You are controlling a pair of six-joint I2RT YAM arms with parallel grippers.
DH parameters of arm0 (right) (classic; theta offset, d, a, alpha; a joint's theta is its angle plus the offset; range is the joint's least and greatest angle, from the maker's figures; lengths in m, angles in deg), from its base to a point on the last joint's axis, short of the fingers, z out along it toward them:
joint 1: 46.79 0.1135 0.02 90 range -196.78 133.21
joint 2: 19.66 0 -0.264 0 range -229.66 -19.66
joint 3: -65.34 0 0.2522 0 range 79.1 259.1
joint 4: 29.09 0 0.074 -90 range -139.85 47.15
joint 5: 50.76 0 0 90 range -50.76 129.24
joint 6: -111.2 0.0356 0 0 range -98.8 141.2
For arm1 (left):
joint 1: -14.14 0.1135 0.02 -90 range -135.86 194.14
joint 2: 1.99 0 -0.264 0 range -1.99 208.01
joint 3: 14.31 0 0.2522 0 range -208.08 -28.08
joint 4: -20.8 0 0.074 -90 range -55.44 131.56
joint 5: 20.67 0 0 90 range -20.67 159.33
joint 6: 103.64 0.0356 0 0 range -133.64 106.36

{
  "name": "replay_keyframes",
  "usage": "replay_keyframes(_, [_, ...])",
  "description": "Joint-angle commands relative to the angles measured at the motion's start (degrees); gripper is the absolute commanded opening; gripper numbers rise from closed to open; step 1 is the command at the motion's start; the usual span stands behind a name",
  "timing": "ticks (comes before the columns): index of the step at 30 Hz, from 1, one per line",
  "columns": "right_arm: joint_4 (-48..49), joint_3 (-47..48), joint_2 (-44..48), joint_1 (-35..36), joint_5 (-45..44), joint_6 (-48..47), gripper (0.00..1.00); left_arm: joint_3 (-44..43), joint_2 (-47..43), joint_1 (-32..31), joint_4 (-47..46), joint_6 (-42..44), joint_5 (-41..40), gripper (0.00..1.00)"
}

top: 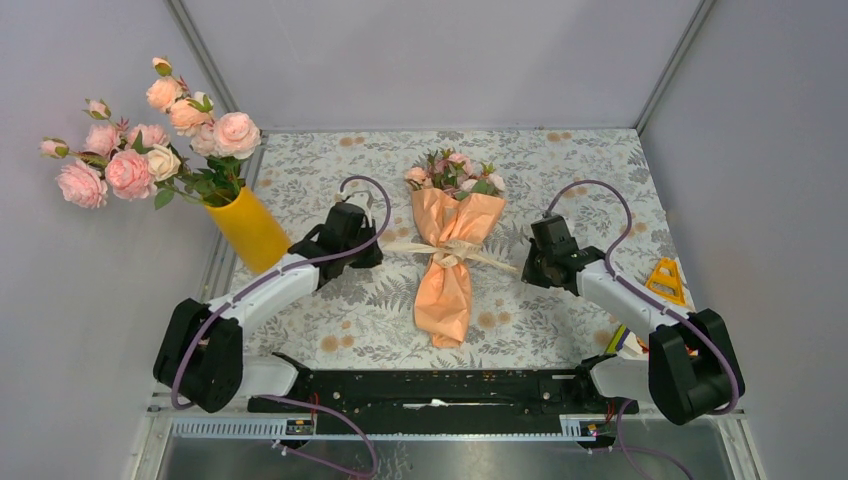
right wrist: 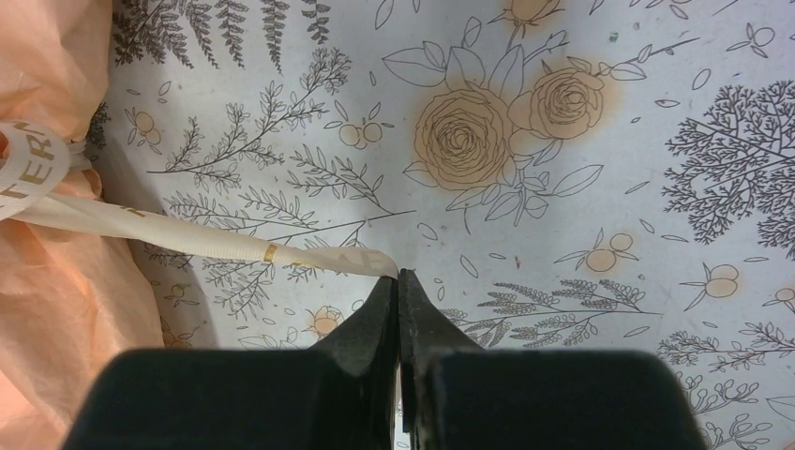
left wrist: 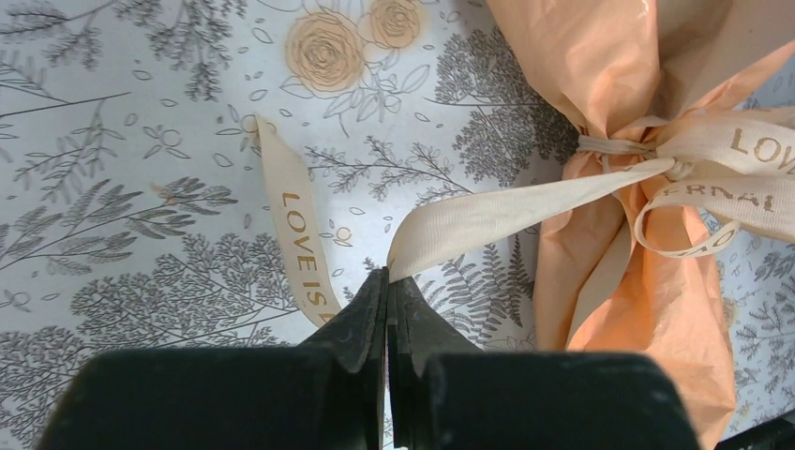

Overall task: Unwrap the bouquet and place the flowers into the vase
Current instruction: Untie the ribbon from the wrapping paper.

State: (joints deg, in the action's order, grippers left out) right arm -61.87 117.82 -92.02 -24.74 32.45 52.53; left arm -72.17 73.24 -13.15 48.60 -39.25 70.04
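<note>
Bouquet [top: 445, 270] in crinkled peach paper lies flat in the middle of a table [top: 330, 320] covered with a floral-print cloth, narrow end toward the arms. At the table's left edge a yellow-orange vase [top: 250, 230] holds a big bunch of pale pink roses [top: 140, 150]. Small pink flowers [top: 455, 170] poke from the wrap's far, open end. A beige ribbon [left wrist: 506, 211], still knotted around the paper, trails a tail to either side. The left gripper [left wrist: 386, 281] has its fingers pressed together on the left tail; the right gripper [right wrist: 398, 281] pinches the tip of the right tail the same way. A small yellow triangle [top: 666, 280] sits near the right edge.
</note>
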Motion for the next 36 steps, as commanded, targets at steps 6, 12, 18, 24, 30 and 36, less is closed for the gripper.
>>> replay_keyframes(6, [-1.03,-0.44,2.03,-3.28,1.27,-0.9,0.0,2.74,-6.25,2.59,-2.35,-2.26,-4.73,0.0])
replay_keyframes(12, [-1.08,-0.55,2.56,-4.9,2.09,-1.27,0.0,4.54,-10.16,4.44,-3.19,-4.28,-5.54,0.0])
replay_keyframes(18, [-1.03,-0.41,2.99,-6.76,3.35,-1.88,0.0,5.7,-13.83,5.74,-3.5,-6.64,-5.13,0.0])
replay_keyframes(24, [-1.09,-0.45,3.58,-9.06,4.57,-2.61,0.0,6.06,-15.69,7.04,-3.13,-8.03,-3.91,0.0])
replay_keyframes(30, [-1.12,-0.18,3.82,-11.37,6.09,-3.33,0.0,5.55,-16.81,8.35,-1.84,-8.08,-2.84,0.0])
replay_keyframes(36, [-1.26,0.76,3.42,-13.23,6.61,-3.54,0.0,4.71,-17.46,9.54,-0.26,-7.64,-2.49,0.0])
